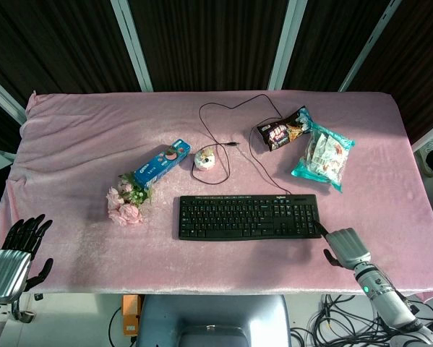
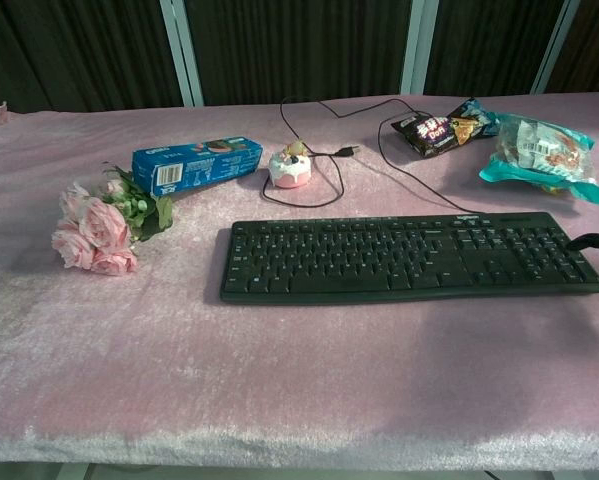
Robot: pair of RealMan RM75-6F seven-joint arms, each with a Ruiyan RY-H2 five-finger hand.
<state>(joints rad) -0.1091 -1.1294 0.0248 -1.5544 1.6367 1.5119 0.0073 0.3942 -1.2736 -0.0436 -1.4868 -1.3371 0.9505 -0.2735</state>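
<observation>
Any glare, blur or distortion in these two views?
Head view: sharp and evenly lit, soft shadow beside the keyboard, window frames splay outward. Chest view: sharp too, cloth sheen bright in front, only a fingertip enters at right.

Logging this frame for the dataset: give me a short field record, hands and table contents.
left hand: at the near left table edge, fingers apart, holds nothing
right hand: finger touching the keyboard's near right corner
keyboard: black, centre of the pink cloth, cable looping behind
behind keyboard: small cake-shaped toy, blue cookie box
left of keyboard: pink roses
far right: dark snack bag, teal snack bag
</observation>
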